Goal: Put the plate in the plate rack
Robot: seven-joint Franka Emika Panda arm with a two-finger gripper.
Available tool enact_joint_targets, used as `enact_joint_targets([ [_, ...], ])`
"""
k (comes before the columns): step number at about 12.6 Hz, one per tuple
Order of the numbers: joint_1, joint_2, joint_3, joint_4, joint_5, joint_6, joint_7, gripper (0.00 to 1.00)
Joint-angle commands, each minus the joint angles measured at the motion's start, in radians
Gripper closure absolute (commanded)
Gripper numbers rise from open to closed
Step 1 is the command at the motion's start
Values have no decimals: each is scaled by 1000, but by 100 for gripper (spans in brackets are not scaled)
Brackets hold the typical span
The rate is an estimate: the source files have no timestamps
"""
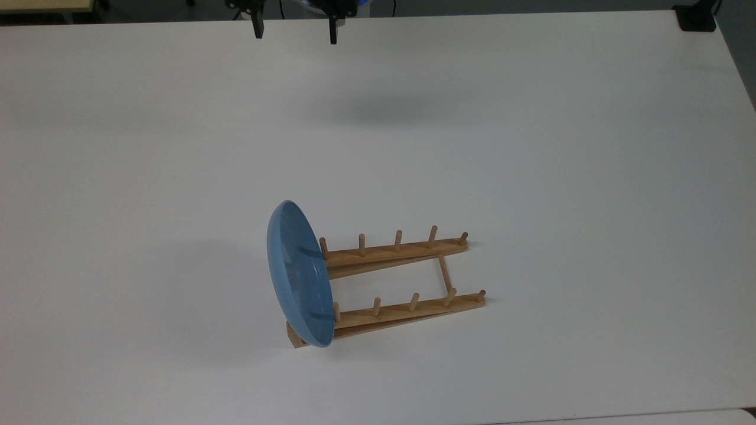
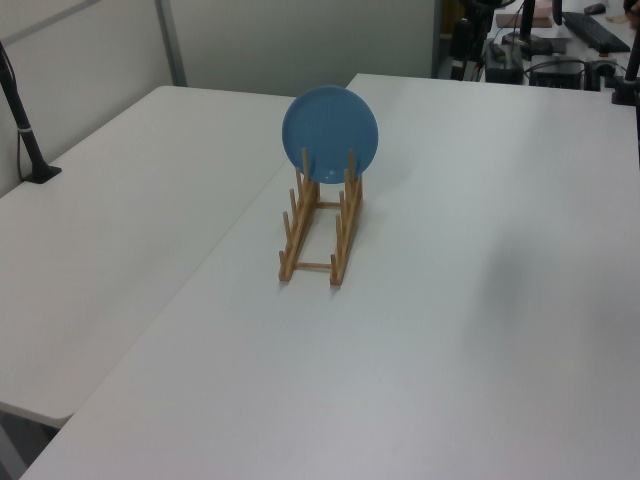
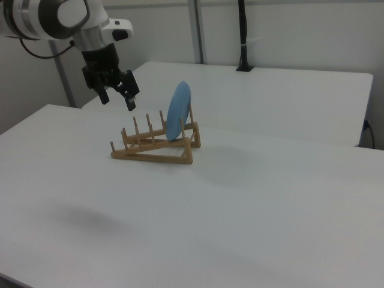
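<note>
While racked, plate [image 1: 298,274] sits far from tool [image 1: 293,30].

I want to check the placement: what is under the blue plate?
The plate stands on edge in the end slot of the plate rack, on both rails. Its bottom rim hides the contact with the rails.

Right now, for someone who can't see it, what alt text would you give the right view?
A light-blue plate stands on edge in the end slot of a wooden plate rack on a white table. A robot arm's open gripper hangs in the air off the right view's left of the rack, holding nothing.
</note>
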Motion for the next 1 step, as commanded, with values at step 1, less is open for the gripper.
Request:
enact_joint_targets([
  [1, 17, -31, -26, -22, 28, -33, -41, 0],
])
